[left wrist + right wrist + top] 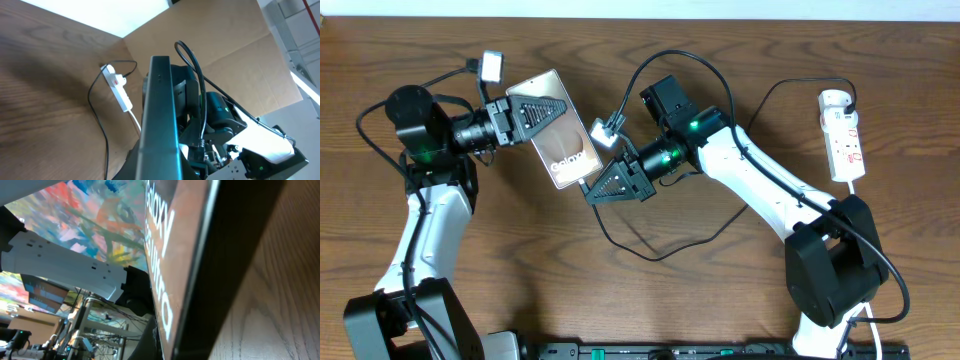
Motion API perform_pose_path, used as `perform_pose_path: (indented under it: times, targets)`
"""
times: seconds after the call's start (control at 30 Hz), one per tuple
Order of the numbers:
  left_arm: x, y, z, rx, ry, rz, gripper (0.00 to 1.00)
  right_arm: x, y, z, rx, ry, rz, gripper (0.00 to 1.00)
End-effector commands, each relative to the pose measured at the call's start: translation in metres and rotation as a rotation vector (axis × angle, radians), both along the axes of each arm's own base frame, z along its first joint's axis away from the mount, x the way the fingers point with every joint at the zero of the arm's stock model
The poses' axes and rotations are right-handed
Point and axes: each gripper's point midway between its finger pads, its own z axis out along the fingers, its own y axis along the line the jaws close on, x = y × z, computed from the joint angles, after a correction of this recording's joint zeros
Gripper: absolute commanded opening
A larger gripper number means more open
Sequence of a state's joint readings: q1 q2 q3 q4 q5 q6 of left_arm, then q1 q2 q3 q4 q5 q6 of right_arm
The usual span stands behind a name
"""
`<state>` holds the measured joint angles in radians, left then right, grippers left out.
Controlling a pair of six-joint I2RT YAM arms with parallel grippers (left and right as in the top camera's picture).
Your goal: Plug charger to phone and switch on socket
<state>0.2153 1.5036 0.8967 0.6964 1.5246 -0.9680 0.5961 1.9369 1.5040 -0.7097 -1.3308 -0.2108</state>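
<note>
Wood-grain tabletop (520, 270) filled your overhead view, with its far edge running along the top. Your left gripper (532, 112) was clamped on the upper end of the phone (562, 140), which lay slantwise with the Galaxy lettering facing up. Your right gripper (592, 190) sat at the phone's lower end, closed narrow on the end of the charger (655, 256); the connector itself was hidden. From there the thin black cable looped across the wood toward the near edge and passed under the right arm (770, 185). The socket (844, 140) lay well apart at the far right, with that arm's white links between it and the phone. You had bare wood open left of the cable loop.
</note>
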Motion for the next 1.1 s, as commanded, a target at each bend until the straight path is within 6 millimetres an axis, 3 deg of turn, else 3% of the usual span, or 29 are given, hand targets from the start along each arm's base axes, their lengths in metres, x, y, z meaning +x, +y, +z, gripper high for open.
perform_pose_path:
  times: [0.0,1.07]
  targets:
    - [-0.0045,-0.0001,0.0101,0.012,-0.047,-0.031,0.07,-0.0055,0.0041,0.0073,0.021,0.004,0.022,0.01]
    - [-0.0066,-0.0015,0.0100,0.019,-0.069,-0.045,0.07,-0.0056,0.0049,0.0113,0.047,-0.001,0.031,0.01]
